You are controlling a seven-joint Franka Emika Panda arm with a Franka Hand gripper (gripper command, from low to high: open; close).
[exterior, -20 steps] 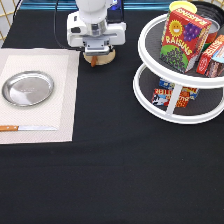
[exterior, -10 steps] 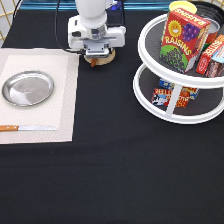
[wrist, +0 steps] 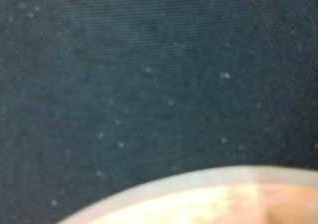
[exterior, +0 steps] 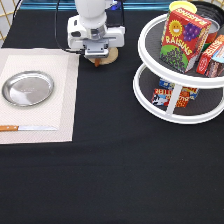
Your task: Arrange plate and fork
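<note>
The plate (exterior: 27,88), a shiny silver dish, lies on a pale placemat (exterior: 60,107) at the exterior view's left. My gripper (exterior: 98,61) hangs low at the exterior view's top centre, far from the plate. It is right over a small light-wood disc (exterior: 111,54), whose pale rim (wrist: 216,197) fills one corner of the wrist view. The white hand covers most of the disc. The fork is hidden from both views.
A wooden-handled knife (exterior: 27,128) lies along the placemat's near edge below the plate. A white two-tier turntable (exterior: 172,102) with a raisin box (exterior: 182,42) and other packets stands at the exterior view's right. Black cloth (exterior: 115,170) covers the table.
The hand has not visibly moved from its place over the wooden disc. Plate and knife have not moved.
</note>
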